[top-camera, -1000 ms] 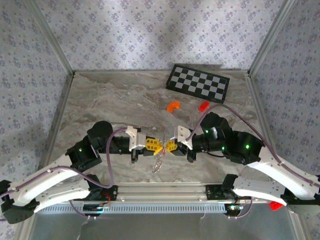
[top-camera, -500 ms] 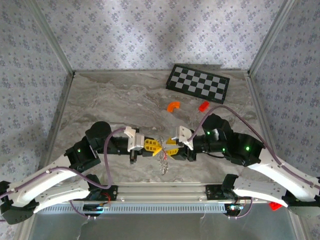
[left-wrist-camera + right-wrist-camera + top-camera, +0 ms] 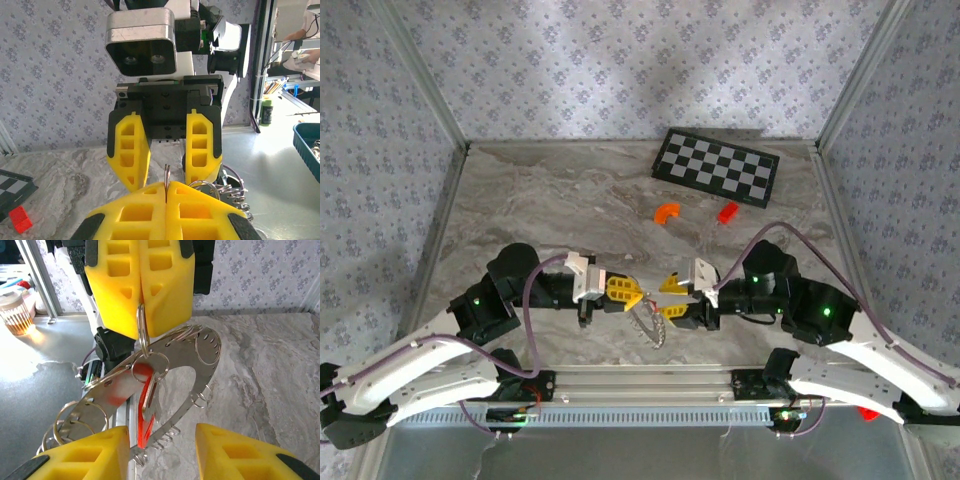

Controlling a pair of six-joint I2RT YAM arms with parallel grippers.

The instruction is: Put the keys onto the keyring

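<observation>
My left gripper is shut on a thin split ring, its yellow fingers pressed together. From that ring hangs the keyring, a silvery crescent plate with holes and several small wire rings. One of the keys, red and flat, dangles on a ring in front of the plate. In the top view the keyring hangs well above the table, between the two grippers. My right gripper faces the left one, open, a short gap away. Its fingers stand on either side below the key, touching nothing.
A checkered board lies at the back right. An orange arc piece and a red brick sit in front of it. The metal frame rail runs along the near edge. Patterned walls enclose the table.
My right gripper has opened and drawn back to the right, away from the left one. The keyring now hangs from the left gripper alone, a little lower. The left gripper stays shut.
</observation>
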